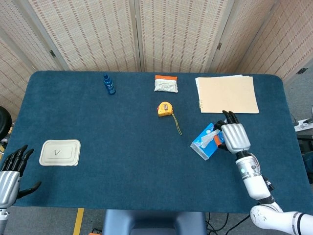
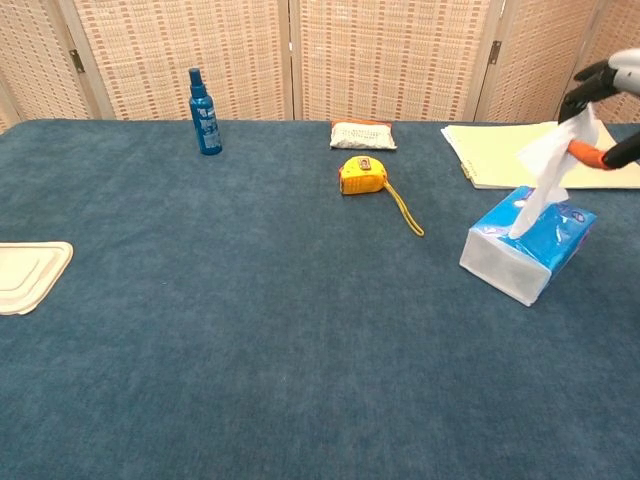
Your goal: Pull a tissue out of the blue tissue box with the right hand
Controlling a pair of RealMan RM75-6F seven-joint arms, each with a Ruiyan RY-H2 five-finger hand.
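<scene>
The blue tissue box [image 2: 528,252] lies on the blue tablecloth at the right, also seen from the head view as the tissue box [image 1: 204,144]. A white tissue [image 2: 549,170] stands stretched up out of its slot, its lower end still in the box. My right hand [image 2: 606,108] pinches the tissue's top between an orange-tipped thumb and dark fingers, above the box. In the head view the right hand [image 1: 234,137] hovers over the box's right end. My left hand [image 1: 11,171] hangs open off the table's near left corner.
A yellow tape measure [image 2: 363,176] with its strap lies mid-table. A blue spray bottle [image 2: 205,99] and a small packet [image 2: 362,135] stand at the back. A cream folder [image 1: 227,94] lies behind the box. A white lidded tray [image 1: 59,152] sits at the near left.
</scene>
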